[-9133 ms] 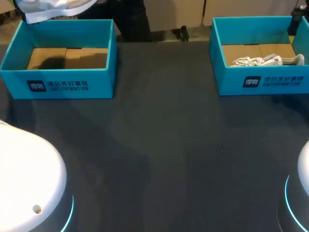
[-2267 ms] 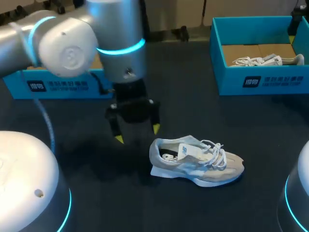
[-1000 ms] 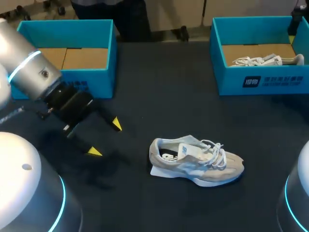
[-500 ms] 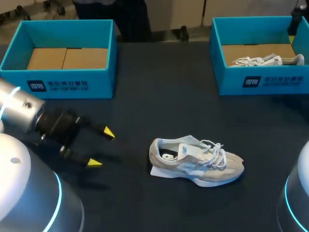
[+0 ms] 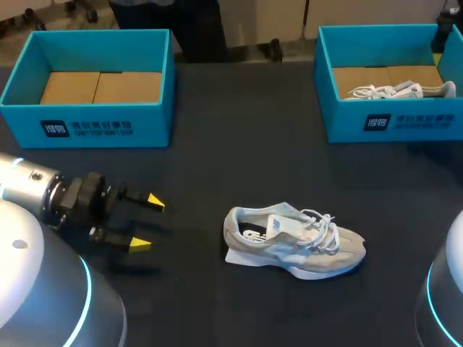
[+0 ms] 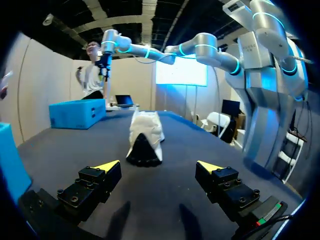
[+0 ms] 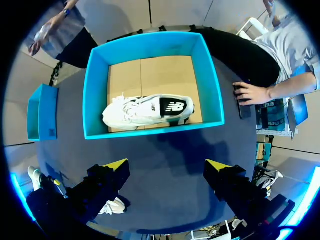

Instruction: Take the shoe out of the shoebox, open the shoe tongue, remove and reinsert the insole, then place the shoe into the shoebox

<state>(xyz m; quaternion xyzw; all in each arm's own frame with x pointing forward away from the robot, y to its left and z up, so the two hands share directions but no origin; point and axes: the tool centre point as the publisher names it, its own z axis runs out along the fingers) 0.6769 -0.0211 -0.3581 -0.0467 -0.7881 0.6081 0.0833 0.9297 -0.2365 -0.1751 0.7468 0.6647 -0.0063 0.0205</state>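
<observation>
Directly ahead of my left pincer [image 5: 147, 223], spread and empty, the shoe [image 5: 293, 238] lay heel-first, long axis along my reach; right pincer [image 7: 167, 165], also spread, hung well apart.

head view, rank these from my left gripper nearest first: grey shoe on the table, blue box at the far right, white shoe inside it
1. grey shoe: on the open table, to the right of the left gripper, heel toward it.
2. blue box: at the far right, its front wall well beyond the grey shoe.
3. white shoe: lying inside that box, behind the front wall.
</observation>
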